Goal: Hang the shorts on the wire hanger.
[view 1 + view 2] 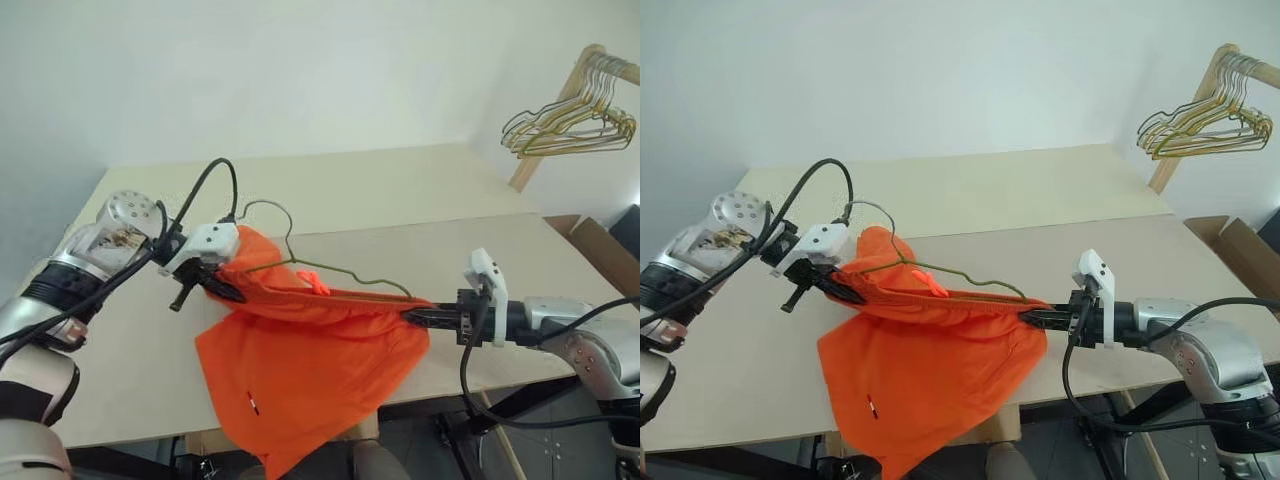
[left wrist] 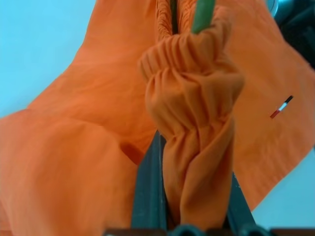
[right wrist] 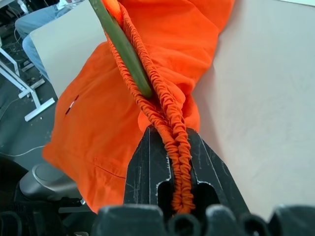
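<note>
Shorts [image 1: 300, 370], crinkled orange waistband taut between both clamped jaws, thin wire hanger [image 1: 330, 268] inside.

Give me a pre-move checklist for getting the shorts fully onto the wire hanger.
1. left gripper shut on the waistband of the shorts: ok.
2. right gripper shut on the waistband's other end: ok.
3. Waistband stretched taut between both grippers: ok.
4. wire hanger inside the waistband: ok at both ends; the middle rises above the fabric.
5. Hook free of the cloth: ok.
6. Shorts clear of the table: not ok, they drape over the front edge.
</note>
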